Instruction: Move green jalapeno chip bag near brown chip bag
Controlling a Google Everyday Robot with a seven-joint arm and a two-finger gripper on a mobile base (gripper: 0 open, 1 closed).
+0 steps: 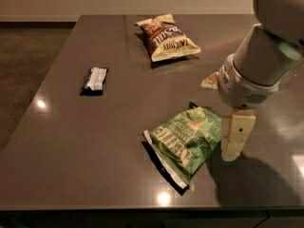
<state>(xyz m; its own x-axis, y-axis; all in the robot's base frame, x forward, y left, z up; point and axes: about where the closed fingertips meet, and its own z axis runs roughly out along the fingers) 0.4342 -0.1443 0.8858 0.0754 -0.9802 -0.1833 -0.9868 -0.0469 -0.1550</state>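
Observation:
The green jalapeno chip bag (187,141) lies flat on the dark table near the front edge, its pale sealed edge toward the front. The brown chip bag (166,37) lies at the far middle of the table, well apart from the green bag. My gripper (232,148) hangs from the white arm (261,65) at the right and stands just beside the green bag's right edge, low over the table.
A small dark blue-and-white bar wrapper (95,79) lies at the left of the dark table (71,141). My gripper's other finger shows behind the arm. The table's front edge runs just below the green bag; floor lies to the left.

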